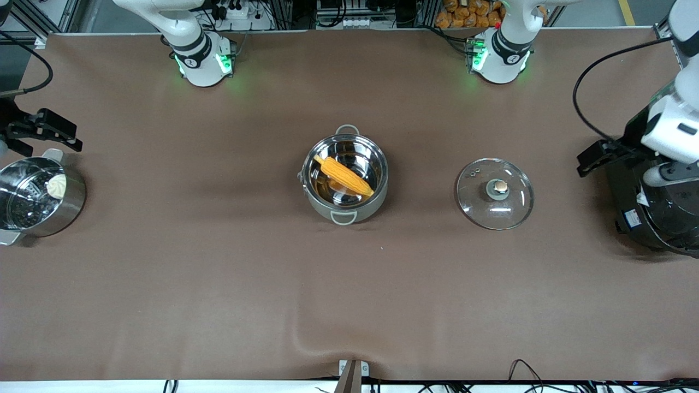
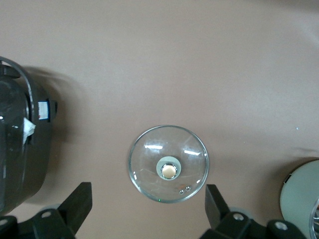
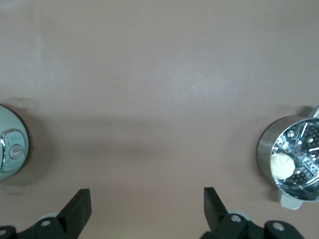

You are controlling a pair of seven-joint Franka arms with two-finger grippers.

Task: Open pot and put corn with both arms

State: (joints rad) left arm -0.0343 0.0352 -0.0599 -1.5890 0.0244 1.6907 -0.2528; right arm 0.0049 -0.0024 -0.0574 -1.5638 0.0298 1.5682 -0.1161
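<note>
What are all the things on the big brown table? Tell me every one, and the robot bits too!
pot: one, shiny steel with pale loop handles, lid off, middle of the table.
corn: one, yellow-orange, lying inside the pot.
glass lid: one, clear with a copper-coloured knob, flat on the table beside the pot, toward the left arm's end.
steamer pot: one, steel with a white lump inside, at the right arm's end.
rice cooker: one, black, at the left arm's end.
table: one, brown.
left gripper: one, black, open, above the table between the glass lid and the rice cooker.
right gripper: one, black, open, above the table beside the steamer pot.
</note>
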